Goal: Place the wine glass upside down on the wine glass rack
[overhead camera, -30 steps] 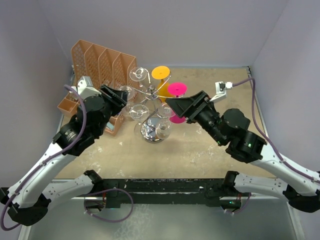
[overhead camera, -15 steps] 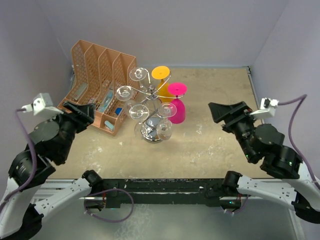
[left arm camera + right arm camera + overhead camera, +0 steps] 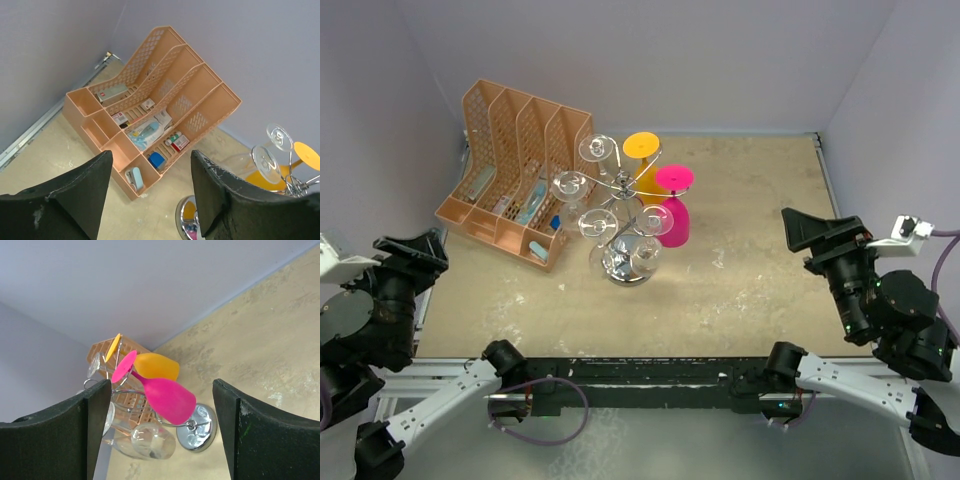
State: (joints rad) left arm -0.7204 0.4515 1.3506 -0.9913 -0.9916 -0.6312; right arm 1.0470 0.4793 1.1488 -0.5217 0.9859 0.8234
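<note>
While both arms sit folded at the near corners of the worktop [image 3: 750, 190], neither claw holds anything.

Left arm: elbow bent at the near left edge, wrist raised. The left claw [image 3: 412, 250] aims up-right toward the orange file organizer [image 3: 510, 115], jaws spread wide and empty, well apart from everything.

The organizer stands far left with four slanted slots and small items in its front trays.

Just right of it, about centre, the wine glass rack [image 3: 623, 262] stands on its round shiny base, wire arms spreading from the post. Clear wine glasses [image 3: 597, 150] hang on its left and near arms, bowls down. An orange wine glass [image 3: 642, 146] hangs at the far side. The pink wine glass [image 3: 673, 215] hangs on the rack's right side, foot up and bowl down, its bowl near the base. Can't tell whether its rim touches the worktop.

Right arm: folded at the near right edge, wrist raised. The right claw [image 3: 805, 230] points left toward the rack, well apart from it, jaws spread wide and holding nothing.
</note>
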